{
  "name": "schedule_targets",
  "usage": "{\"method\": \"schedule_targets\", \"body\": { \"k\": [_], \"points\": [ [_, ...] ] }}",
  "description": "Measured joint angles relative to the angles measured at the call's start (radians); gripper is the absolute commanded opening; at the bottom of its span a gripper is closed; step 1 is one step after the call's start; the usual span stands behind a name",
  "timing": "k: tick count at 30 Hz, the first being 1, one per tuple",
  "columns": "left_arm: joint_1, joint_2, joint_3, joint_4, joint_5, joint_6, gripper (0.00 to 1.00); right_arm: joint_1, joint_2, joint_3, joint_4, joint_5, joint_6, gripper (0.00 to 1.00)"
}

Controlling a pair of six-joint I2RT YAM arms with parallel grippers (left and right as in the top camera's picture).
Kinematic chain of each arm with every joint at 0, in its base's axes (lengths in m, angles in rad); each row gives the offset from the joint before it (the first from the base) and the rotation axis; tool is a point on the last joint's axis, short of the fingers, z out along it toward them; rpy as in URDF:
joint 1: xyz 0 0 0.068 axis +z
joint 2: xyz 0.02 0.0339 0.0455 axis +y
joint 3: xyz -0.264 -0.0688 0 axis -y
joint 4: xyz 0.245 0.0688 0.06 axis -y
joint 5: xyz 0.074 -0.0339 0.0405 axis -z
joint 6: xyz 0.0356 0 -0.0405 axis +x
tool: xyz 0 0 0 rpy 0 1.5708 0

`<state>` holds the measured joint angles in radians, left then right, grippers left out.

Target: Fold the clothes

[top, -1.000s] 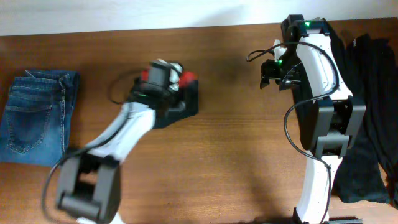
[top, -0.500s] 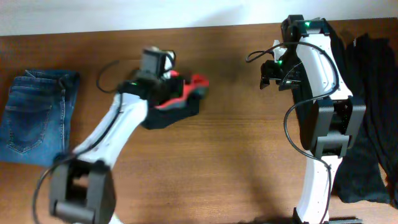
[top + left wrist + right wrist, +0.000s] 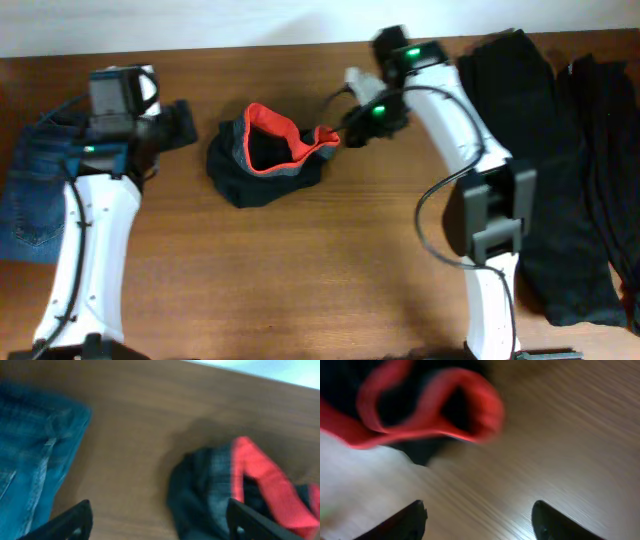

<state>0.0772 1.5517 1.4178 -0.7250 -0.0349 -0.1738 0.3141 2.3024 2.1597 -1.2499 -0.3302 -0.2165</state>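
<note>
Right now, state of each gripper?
Left gripper: open, holding nothing.
Right gripper: open, holding nothing; the red waistband of the trousers lies just ahead of it.

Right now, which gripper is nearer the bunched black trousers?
Right. The right gripper is at the red waistband end of the black trousers, jaws open. The left gripper is further off on their other side, by the blue jeans, bare table between.

A brown wood-grain table (image 3: 330, 270) meets a pale wall (image 3: 200, 20) along its far edge
</note>
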Motion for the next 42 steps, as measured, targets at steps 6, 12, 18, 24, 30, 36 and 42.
{"method": "schedule_targets", "body": {
  "k": [6, 12, 18, 24, 30, 36, 42],
  "points": [
    [0.124, 0.084, 0.000, -0.049, 0.047, -0.032, 0.93, 0.162, 0.000, 0.000, 0.142, -0.011, -0.021, 0.78],
    [0.138, 0.203, 0.000, -0.061, 0.090, -0.036, 0.93, 0.304, 0.000, 0.000, 0.246, 0.001, -0.024, 0.79],
    [0.138, 0.214, 0.000, -0.061, 0.092, -0.036, 0.93, 0.364, 0.001, 0.000, 0.323, 0.011, -0.019, 0.79],
    [0.138, 0.214, 0.000, -0.061, 0.092, -0.037, 0.94, 0.380, 0.040, 0.000, 0.338, 0.018, -0.002, 0.79],
    [0.138, 0.214, 0.000, -0.061, 0.092, -0.037, 0.94, 0.380, 0.108, 0.000, 0.344, 0.023, 0.027, 0.04],
    [0.138, 0.214, 0.000, -0.061, 0.092, -0.037, 0.94, 0.366, 0.114, 0.014, 0.336, 0.056, 0.088, 0.04],
    [0.138, 0.214, 0.000, -0.071, 0.107, -0.037, 0.94, 0.206, 0.079, 0.081, 0.180, 0.114, 0.217, 0.04]
  ]
}}
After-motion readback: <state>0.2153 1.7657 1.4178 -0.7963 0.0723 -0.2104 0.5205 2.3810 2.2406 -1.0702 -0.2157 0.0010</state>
